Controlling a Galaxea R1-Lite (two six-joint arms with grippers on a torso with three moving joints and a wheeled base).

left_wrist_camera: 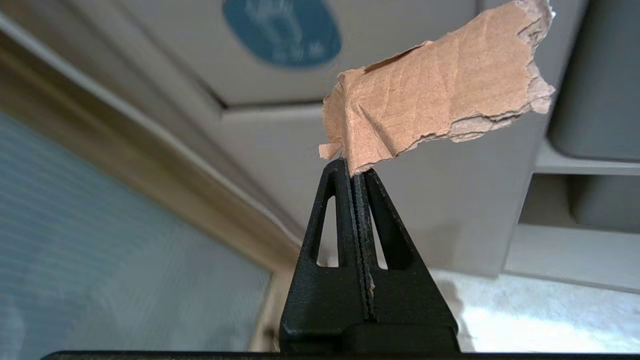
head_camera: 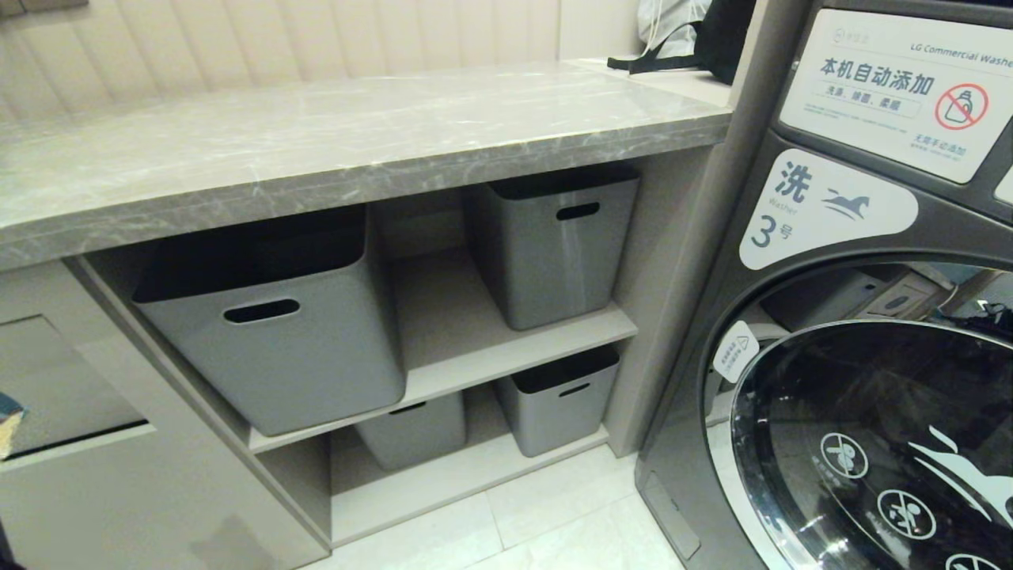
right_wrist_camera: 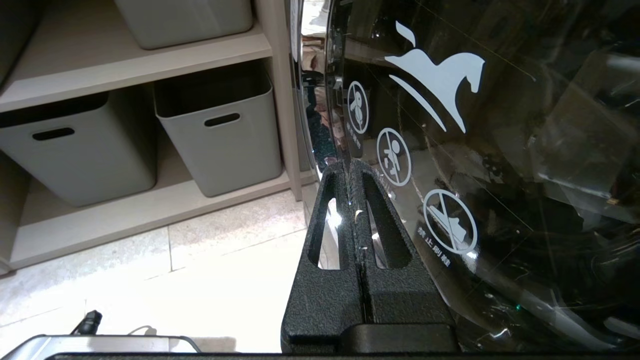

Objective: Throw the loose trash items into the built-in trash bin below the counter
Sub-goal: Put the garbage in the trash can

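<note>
My left gripper point(left_wrist_camera: 354, 170) is shut on the end of a torn cardboard strip point(left_wrist_camera: 440, 95), whose tan side faces the wrist camera. The strip sticks up and out past the fingertips. Just beyond it is the built-in trash bin's beige flap point(left_wrist_camera: 400, 35) with its dark blue oval sticker point(left_wrist_camera: 282, 32). In the head view only a tan tip of the strip point(head_camera: 9, 421) shows at the far left edge, in front of the flap point(head_camera: 55, 372) and its dark slot point(head_camera: 79, 439). My right gripper point(right_wrist_camera: 352, 167) is shut and empty, parked low beside the washer door.
Several grey tubs with slot handles point(head_camera: 277, 332) point(head_camera: 554, 245) point(head_camera: 558, 400) stand on shelves under the marble counter point(head_camera: 316, 150). A washing machine point(head_camera: 870, 396) fills the right side. A black bag point(head_camera: 712, 39) lies at the counter's back. Pale floor tiles point(head_camera: 554, 522) run below.
</note>
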